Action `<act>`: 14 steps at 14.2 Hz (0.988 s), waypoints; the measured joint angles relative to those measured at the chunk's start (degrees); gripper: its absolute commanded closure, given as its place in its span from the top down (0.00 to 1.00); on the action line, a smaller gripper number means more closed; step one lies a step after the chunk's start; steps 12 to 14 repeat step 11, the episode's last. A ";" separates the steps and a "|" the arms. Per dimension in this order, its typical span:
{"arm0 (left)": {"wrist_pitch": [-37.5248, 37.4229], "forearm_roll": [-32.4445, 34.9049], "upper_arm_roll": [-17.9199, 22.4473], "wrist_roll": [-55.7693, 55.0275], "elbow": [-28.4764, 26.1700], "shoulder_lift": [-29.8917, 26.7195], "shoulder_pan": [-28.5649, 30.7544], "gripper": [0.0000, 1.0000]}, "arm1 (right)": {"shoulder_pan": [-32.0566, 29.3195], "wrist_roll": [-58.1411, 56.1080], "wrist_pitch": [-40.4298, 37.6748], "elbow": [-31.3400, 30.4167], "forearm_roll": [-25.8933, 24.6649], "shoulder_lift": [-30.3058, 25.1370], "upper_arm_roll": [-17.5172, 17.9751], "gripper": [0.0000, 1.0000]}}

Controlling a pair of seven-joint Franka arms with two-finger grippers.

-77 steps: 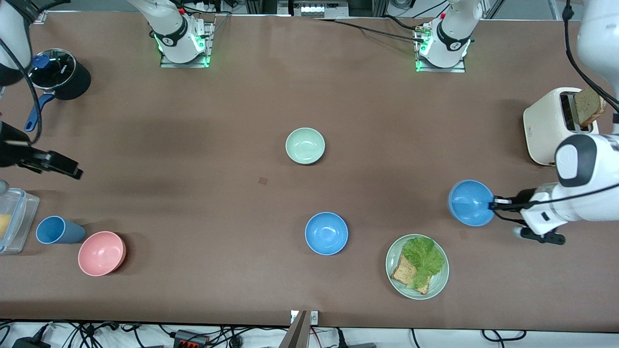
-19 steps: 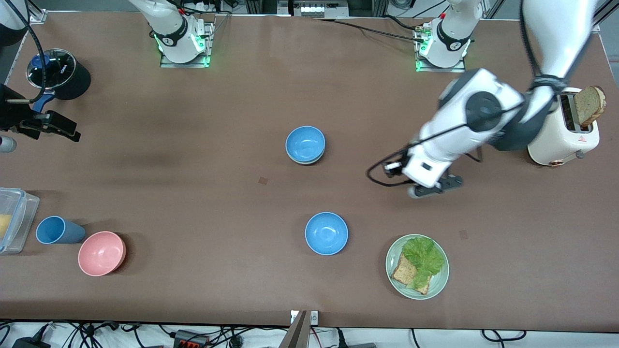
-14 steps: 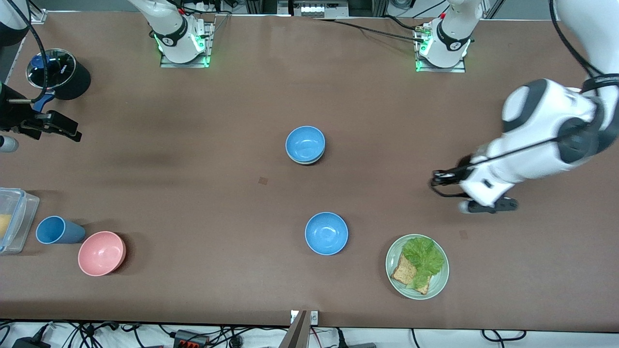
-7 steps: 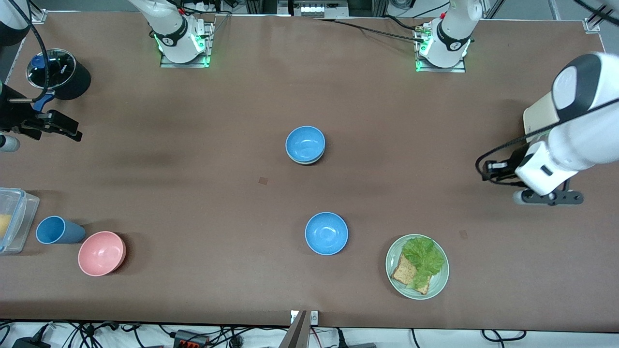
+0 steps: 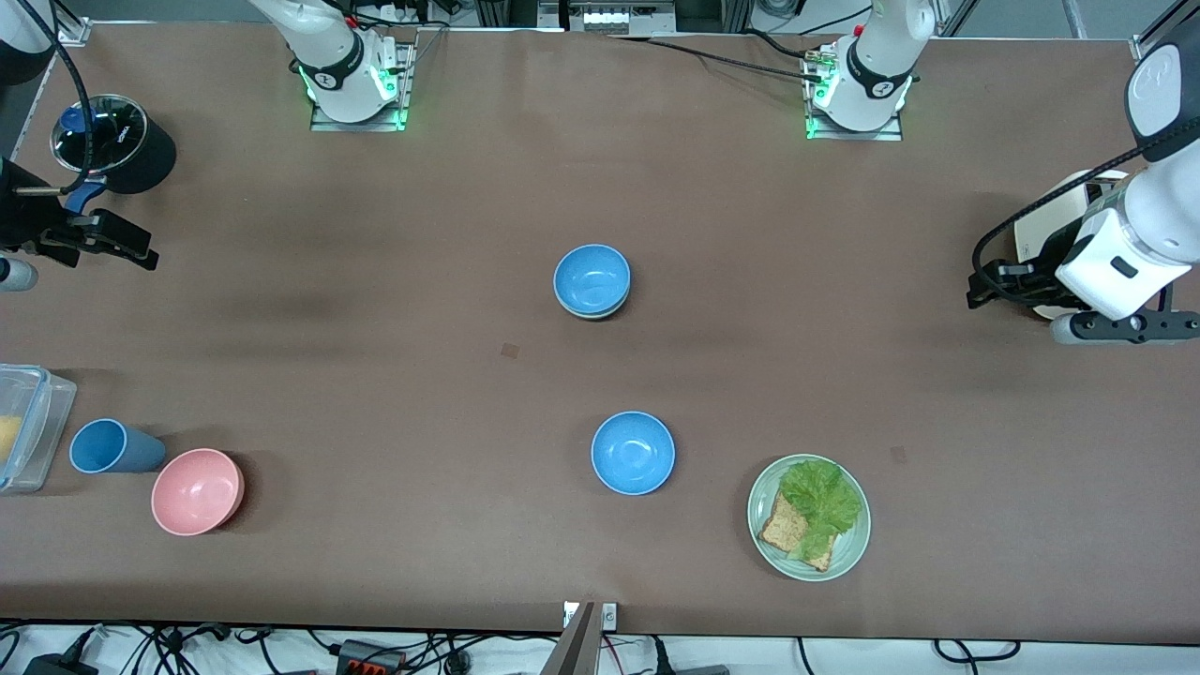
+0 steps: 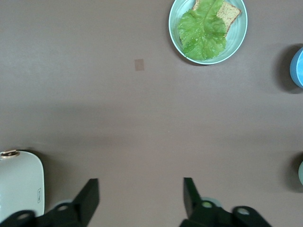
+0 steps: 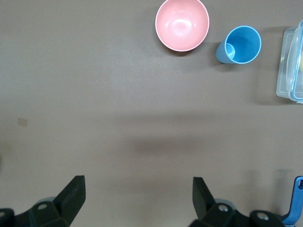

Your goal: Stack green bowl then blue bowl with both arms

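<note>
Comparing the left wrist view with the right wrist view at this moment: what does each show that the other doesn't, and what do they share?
Only the left wrist view: the plate with lettuce and bread, a corner of the white toaster, the edge of a blue bowl, and the open left gripper.

Only the right wrist view: the pink bowl, the blue cup, a clear container's edge, and the open right gripper.

Both: bare brown table, with nothing held.
</note>
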 measured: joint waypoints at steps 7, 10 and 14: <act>-3.35 0.00 1.54 0.19 1.02 -0.29 -0.47 1.00 | 0.00 0.00 0.05 -1.09 0.00 -0.86 0.09 1.00; -3.74 0.00 1.53 0.20 1.52 -0.17 -0.78 1.00 | 0.00 0.00 0.25 -2.66 0.00 -2.16 0.08 1.00; -3.79 0.00 1.53 0.20 1.56 -0.14 -0.81 1.00 | 0.00 0.00 0.26 -2.91 0.00 -2.39 0.09 1.00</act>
